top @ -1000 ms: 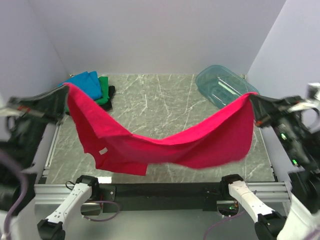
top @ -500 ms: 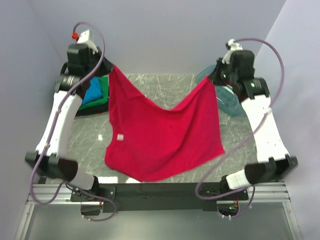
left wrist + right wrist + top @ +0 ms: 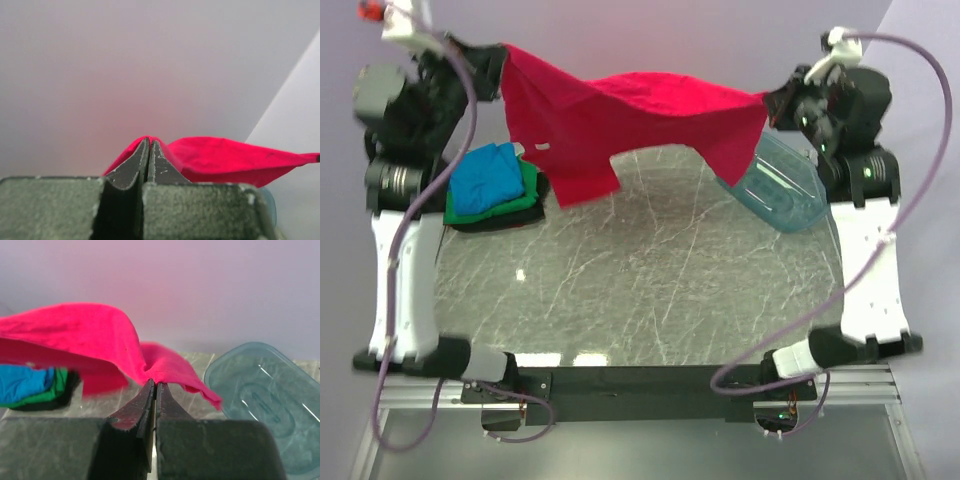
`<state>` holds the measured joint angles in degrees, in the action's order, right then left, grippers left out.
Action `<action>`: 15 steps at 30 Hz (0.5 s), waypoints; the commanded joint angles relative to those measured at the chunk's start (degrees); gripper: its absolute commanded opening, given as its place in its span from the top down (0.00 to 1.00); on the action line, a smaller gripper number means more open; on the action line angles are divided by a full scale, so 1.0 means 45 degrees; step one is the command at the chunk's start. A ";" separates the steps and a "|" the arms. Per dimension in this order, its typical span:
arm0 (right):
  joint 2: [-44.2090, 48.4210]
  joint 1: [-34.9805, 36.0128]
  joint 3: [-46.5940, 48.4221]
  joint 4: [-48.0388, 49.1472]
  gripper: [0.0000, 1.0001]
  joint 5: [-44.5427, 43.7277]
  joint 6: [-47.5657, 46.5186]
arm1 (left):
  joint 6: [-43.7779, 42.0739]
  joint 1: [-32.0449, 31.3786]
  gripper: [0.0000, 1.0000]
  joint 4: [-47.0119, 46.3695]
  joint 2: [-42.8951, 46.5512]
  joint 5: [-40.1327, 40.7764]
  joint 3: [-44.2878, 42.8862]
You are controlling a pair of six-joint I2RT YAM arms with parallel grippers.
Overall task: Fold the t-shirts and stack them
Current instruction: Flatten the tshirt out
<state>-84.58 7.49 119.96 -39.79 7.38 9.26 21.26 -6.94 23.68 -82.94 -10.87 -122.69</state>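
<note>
The red-pink t-shirt (image 3: 620, 110) hangs stretched in the air across the back of the table, held at two corners. My left gripper (image 3: 498, 62) is shut on its left corner, high at the back left; the cloth (image 3: 225, 157) wraps over the closed fingertips. My right gripper (image 3: 768, 100) is shut on its right corner at the back right; the cloth (image 3: 100, 335) bunches at the fingertips. A pile with the blue t-shirt (image 3: 485, 180) on the green t-shirt (image 3: 525, 190) and the black t-shirt (image 3: 505, 218) lies at the back left, below the hanging shirt.
A clear teal plastic tub (image 3: 775, 185) sits at the back right, under my right gripper; it also shows in the right wrist view (image 3: 265, 400). The marble tabletop (image 3: 640, 290) lies below. Walls close in the back and sides.
Both grippers have swung the red-pink t-shirt up and back, from hanging low over the table's front to stretched high along the back wall. The left arm rose slightly, the right arm came down a little, and both reached farther back.
</note>
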 commanded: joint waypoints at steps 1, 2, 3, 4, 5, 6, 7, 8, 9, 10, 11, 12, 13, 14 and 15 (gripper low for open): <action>0.1740 -0.0062 -0.2431 0.1535 1.00 0.0333 -0.0728 | -0.0544 0.0019 0.99 -0.2407 0.2234 -0.0904 0.3360; 0.2478 -0.0062 -0.3232 0.1828 1.00 0.0449 -0.0942 | -0.0370 0.0019 0.99 -0.2585 0.2742 -0.0827 0.4403; 0.2853 -0.0043 -0.4864 0.2295 1.00 0.0528 -0.0982 | -0.0233 0.0019 0.99 -0.2819 0.3868 -0.0729 0.5535; 0.3147 -0.0062 -0.5693 0.2454 1.00 0.0664 -0.1060 | -0.0038 -0.0001 0.99 -0.3092 0.4459 -0.0651 0.7983; 0.3672 -0.0023 -0.7345 0.2784 1.00 0.1033 -0.1061 | 0.0544 -0.0020 0.99 -0.3810 0.5084 -0.0669 0.9264; 0.3929 -0.0042 -0.8193 0.2923 1.00 0.1172 -0.0984 | 0.0801 -0.0001 0.99 -0.4011 0.6173 -0.0650 1.1462; 0.4144 -0.0023 -0.8975 0.3021 1.00 0.1405 -0.0886 | 0.1074 -0.0001 0.99 -0.3974 0.6629 -0.0457 1.2412; 0.4571 0.0035 -0.9794 0.3138 1.00 0.1562 -0.0634 | 0.1735 -0.0001 0.99 -0.3471 0.7039 0.0203 1.3253; 0.4788 0.0132 -1.1408 0.3584 1.00 0.1583 -0.0457 | 0.2070 -0.0001 0.99 -0.3272 0.7701 0.0422 1.4054; 0.5023 0.0307 -1.2120 0.3724 1.00 0.1525 -0.0088 | 0.2325 -0.0001 0.99 -0.3135 0.7959 0.0424 1.5609; 0.5238 0.0464 -1.2746 0.3802 1.00 0.1467 0.0070 | 0.2985 -0.0001 0.99 -0.3018 0.8194 0.0521 1.6282; 0.5259 0.0543 -1.3719 0.3765 1.00 0.1079 0.0227 | 0.3436 -0.0001 0.99 -0.2553 0.8428 0.0696 1.7371; 0.5163 0.0775 -1.4057 0.3648 1.00 0.0805 0.0596 | 0.4079 -0.0001 0.99 -0.2393 0.8508 0.0698 1.7846; 0.5084 0.0913 -1.4389 0.3473 1.00 0.0473 0.0793 | 0.4298 -0.0001 0.99 -0.2276 0.8547 0.0524 1.8257; 0.5006 0.1031 -1.4857 0.3104 1.00 0.0238 0.0949 | 0.4455 -0.0001 0.99 -0.1926 0.8605 0.0483 1.8764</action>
<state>-63.24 10.39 55.57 -26.98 11.18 10.00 34.24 -6.98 13.85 -46.59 -9.30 -41.36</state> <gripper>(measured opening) 0.017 0.013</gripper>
